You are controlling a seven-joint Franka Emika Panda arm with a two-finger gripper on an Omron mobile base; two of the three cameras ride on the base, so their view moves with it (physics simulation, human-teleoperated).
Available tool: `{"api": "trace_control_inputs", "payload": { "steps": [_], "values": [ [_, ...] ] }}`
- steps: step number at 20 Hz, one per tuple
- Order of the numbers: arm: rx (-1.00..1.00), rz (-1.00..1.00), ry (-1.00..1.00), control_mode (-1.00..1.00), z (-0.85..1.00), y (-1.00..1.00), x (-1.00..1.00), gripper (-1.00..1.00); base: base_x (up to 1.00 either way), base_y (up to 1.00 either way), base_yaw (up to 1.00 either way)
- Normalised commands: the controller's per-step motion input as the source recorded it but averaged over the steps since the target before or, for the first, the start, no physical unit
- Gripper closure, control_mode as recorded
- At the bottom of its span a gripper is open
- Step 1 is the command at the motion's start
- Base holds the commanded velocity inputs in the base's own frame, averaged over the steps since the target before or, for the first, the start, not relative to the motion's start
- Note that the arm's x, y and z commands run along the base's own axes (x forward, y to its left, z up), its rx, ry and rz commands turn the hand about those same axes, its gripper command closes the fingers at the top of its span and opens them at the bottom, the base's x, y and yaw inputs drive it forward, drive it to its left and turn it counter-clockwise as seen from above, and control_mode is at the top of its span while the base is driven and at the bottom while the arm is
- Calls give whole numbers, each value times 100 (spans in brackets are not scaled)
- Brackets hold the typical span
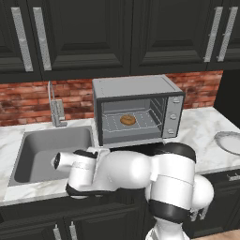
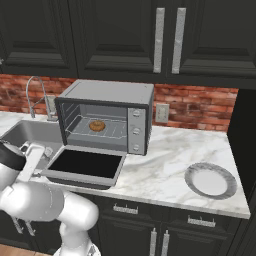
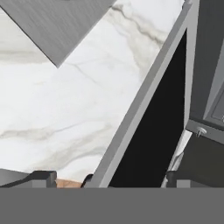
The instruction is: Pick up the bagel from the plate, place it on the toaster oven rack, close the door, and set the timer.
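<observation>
Golden-brown bagel [image 2: 96, 125]: lies on the toaster oven rack [image 2: 117, 131], near the middle of the cavity. I judge the placing step done.
Plate [image 2: 210, 180]: bare, near the right end of the counter's front edge, well apart from the oven.
Door [image 2: 85, 165]: folded down flat, dark glass up, reaching out from the oven mouth toward the front edge of the marble counter [image 2: 165, 160]. In the hand view I see its grey frame and dark pane [image 3: 153, 131] running as a slanted band.
Gripper [image 3: 105, 178]: jaws spread wide and empty. Fingertips [image 3: 43, 176] rise on both sides of the door's frame edge. Contact: I cannot tell.
Arm: folded low in front of the counter, hand [image 2: 31, 159] at the door's left front corner beside the sink [image 1: 51, 152].
Key relation: the door lies just ahead of and right of the hand, its long axis along the counter front. The hinge is at the oven, so the free edge with the handle is nearest the hand.
Step in hand, my judgement: closing the door, so that free edge must go up and back toward the oven.
Timer: knobs [image 2: 135, 130] on the oven's right panel, beyond the door from the hand.
Risk, my judgement: with open jaws a push could slip off the thin frame edge.
</observation>
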Motion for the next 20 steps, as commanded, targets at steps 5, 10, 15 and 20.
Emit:
{"api": "trace_control_inputs", "payload": {
  "steps": [5, 10, 15, 20],
  "values": [
    [-7, -3, 0, -100, -2, 0, 8, -100, 0, 0, 0],
    [-5, -3, 0, -100, 0, 0, 19, -100, 0, 0, 0],
    [-6, -5, 0, -100, -11, -8, 23, -100, 0, 0, 0],
    [-6, -5, 0, -100, -11, -17, 11, -100, 0, 0, 0]
  ]
}}
